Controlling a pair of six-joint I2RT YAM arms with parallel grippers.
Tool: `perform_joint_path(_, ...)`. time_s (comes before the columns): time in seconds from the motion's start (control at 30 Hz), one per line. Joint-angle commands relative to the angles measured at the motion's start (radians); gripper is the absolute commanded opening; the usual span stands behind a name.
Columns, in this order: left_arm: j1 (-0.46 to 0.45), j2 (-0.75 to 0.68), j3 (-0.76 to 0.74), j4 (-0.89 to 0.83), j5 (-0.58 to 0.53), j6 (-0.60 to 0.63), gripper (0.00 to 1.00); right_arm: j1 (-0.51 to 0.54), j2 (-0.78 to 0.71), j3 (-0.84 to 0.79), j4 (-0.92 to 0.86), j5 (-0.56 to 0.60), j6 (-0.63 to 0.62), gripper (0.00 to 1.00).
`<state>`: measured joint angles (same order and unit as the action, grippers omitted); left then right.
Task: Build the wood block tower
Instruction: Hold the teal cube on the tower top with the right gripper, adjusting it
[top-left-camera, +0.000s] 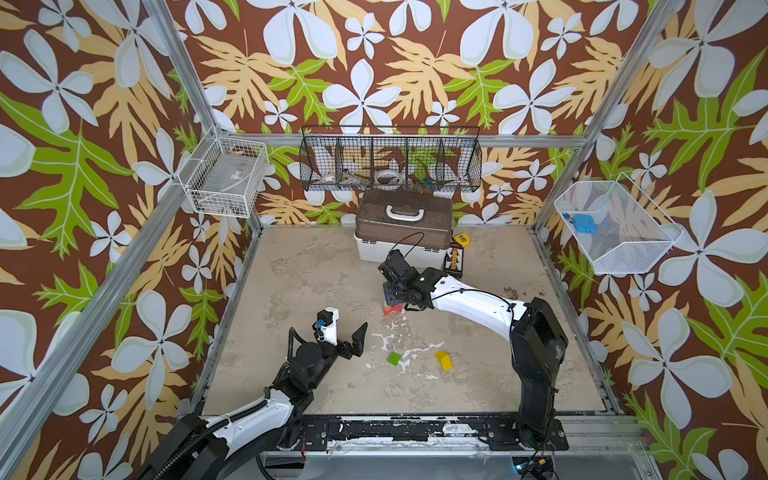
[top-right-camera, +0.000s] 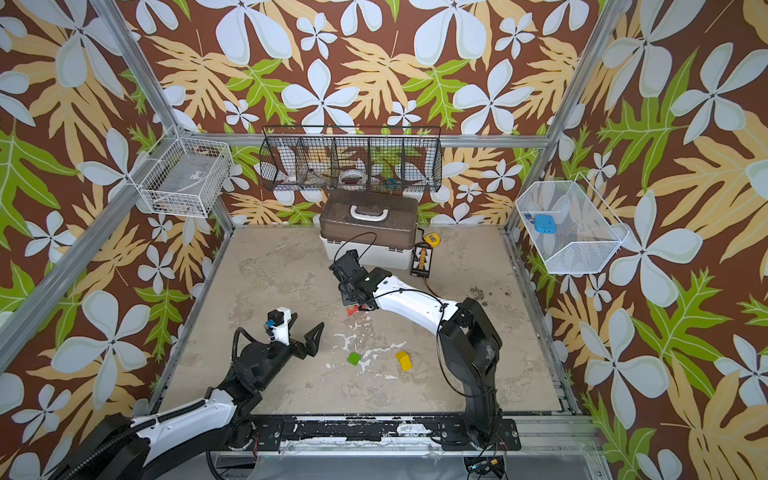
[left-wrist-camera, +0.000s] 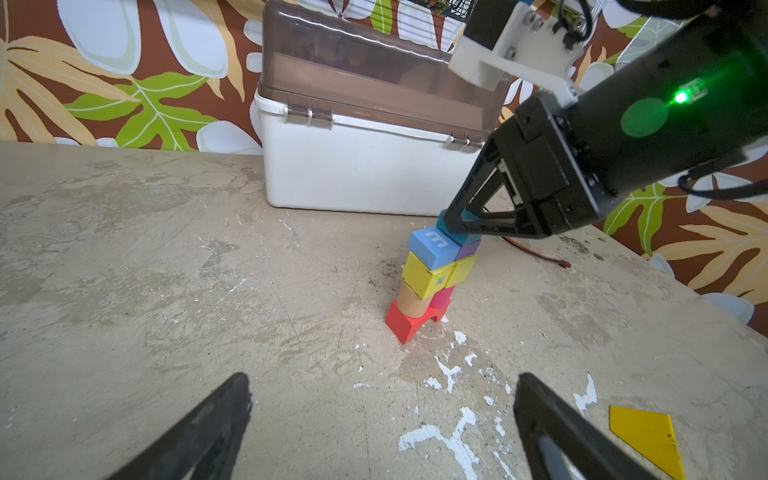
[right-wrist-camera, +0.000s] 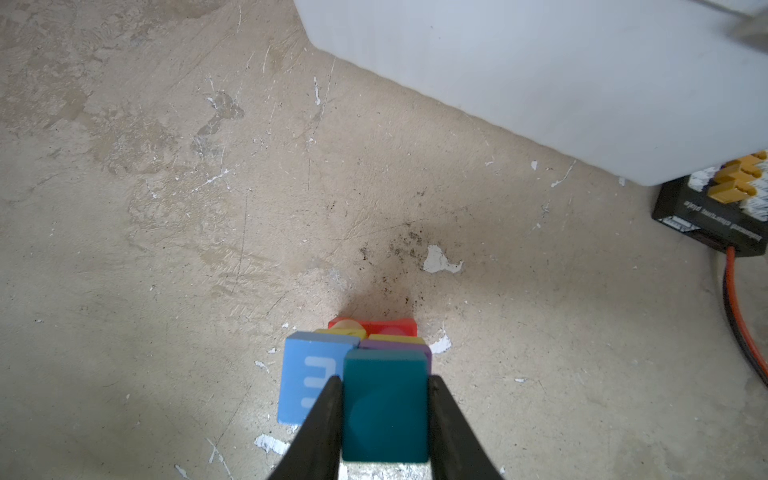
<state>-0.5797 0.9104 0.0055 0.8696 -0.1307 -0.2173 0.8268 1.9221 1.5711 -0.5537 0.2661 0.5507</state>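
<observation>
I see the tower (left-wrist-camera: 432, 282) mid-table, just in front of the white box (top-left-camera: 399, 249) — red arch (left-wrist-camera: 409, 326) at its base, teal block (right-wrist-camera: 384, 407) on top. My right gripper (right-wrist-camera: 384, 382) pinches that teal block from both sides. My left gripper (left-wrist-camera: 384, 380) hangs spread wide, nearer the front — green cube (top-left-camera: 394, 358) and yellow block (top-left-camera: 443, 360) lie loose there.

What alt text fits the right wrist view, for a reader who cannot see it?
The right gripper clasps a teal block atop the tower. Beneath show a blue block and the red base; a white box stands behind.
</observation>
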Motion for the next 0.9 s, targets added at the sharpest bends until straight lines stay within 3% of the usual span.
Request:
perform_joint_path(0.0, 0.0, -0.001, -0.006, 0.016, -0.009, -0.004, 1.0, 0.002, 0.003, 0.008, -0.012, 0.018, 0.012, 0.34)
perform_joint_path(0.67, 0.0, 0.0, -0.006, 0.016, -0.01, -0.005, 1.0, 0.002, 0.011, 0.013, -0.02, 0.024, 0.02, 0.35)
perform_joint_path(0.87, 0.0, 0.001, -0.007, 0.016, -0.009, -0.004, 1.0, 0.002, 0.012, 0.015, -0.023, 0.024, 0.022, 0.4)
